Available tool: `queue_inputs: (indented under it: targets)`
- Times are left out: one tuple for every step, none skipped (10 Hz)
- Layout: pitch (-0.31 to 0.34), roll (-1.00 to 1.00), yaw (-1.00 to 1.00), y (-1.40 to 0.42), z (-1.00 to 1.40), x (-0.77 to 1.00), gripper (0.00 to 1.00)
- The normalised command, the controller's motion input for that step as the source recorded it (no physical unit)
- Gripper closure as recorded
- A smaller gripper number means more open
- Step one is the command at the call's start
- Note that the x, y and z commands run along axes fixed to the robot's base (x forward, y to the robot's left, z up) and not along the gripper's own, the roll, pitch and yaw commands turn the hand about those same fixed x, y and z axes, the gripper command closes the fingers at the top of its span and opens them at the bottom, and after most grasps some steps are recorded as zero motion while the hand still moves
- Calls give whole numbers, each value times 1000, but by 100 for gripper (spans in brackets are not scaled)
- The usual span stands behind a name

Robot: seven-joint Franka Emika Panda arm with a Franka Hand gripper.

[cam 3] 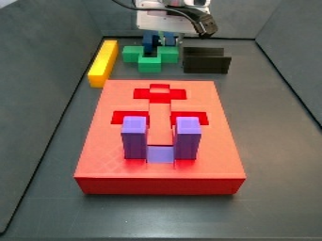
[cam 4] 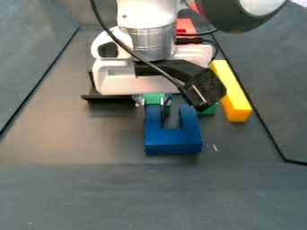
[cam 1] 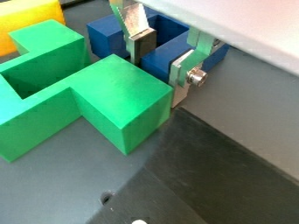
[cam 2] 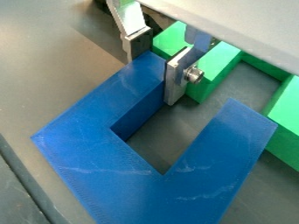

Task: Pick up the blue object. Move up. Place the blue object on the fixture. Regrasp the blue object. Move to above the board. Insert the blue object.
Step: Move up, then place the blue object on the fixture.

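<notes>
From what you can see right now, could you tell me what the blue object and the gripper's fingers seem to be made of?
The blue object, straddled by the gripper beside the green block, looks like hard plastic: uniform matte dark blue, crisp edges, faint pale scuffs in a wrist view. The fingers look like metal: flat silver plates with a dull sheen; their dark pads may be rubber, though that is uncertain.

A robotics lab test cell: a dark grey worktop (cam 3: 51, 141) walled by low dark panels, bare except for bright plastic blocks, a red board (cam 3: 157, 174), a black fixture (cam 3: 206, 62) and the robot's claw (cam 4: 164, 105) down at the blocks
</notes>
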Motion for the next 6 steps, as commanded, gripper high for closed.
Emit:
queue_inputs:
  targets:
    - [0,0,0,0,833,0,100]
    - [-15,1,50,-24,847,40,100]
    - [26,10,50,-22,558,-19,100]
    - [21,33,30,-12,244,2,100]
    - [9,0,0,0,0,0,100]
    - [3,0,0,0,-23,0,100]
